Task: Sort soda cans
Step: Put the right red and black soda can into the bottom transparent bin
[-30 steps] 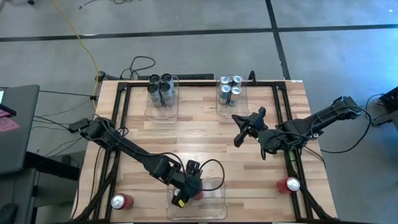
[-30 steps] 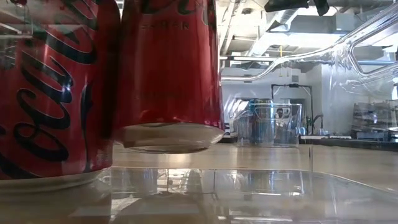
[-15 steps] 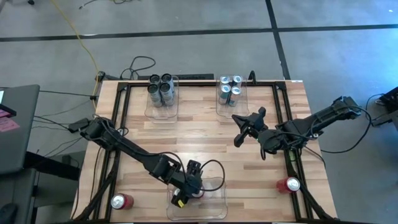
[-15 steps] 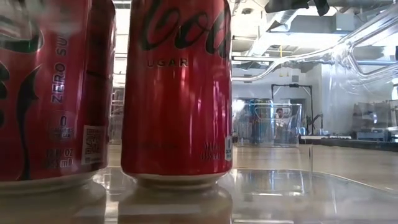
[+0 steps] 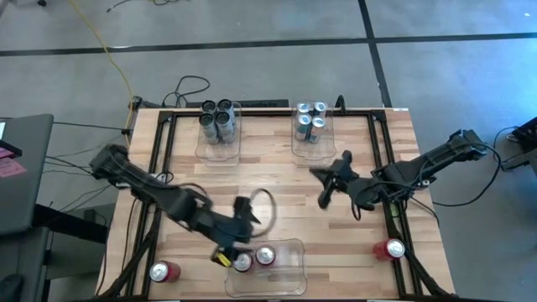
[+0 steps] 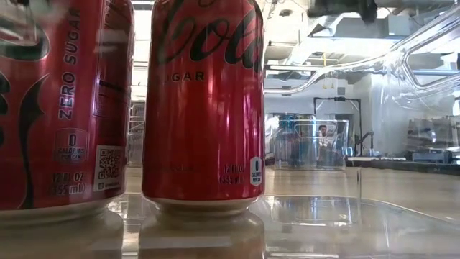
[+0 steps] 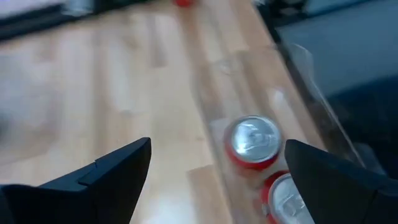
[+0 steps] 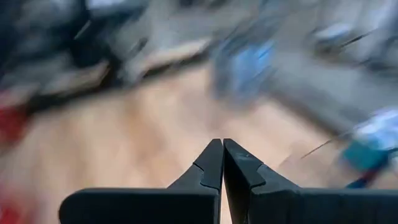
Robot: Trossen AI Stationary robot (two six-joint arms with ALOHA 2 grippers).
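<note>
High view, left claw (image 5: 228, 253) empty beside binned red cans (image 5: 254, 258)

My bench in a robotics lab

My wooden table (image 5: 277, 180) stands on grey concrete floor (image 5: 252, 25), cables (image 5: 189, 86) trailing off its upper left edge; behind it in the low view, exposed ceiling ducts (image 6: 323, 25) and lab equipment.

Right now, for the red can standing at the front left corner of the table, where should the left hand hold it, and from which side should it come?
Probably from above: the red can stands upright, silver top facing up, with bare table around it. Put the fingers across the round side wall, about mid-height, not on the rim. The left hand is open and hovers just behind the clear bin, so it is the nearer one.
</note>
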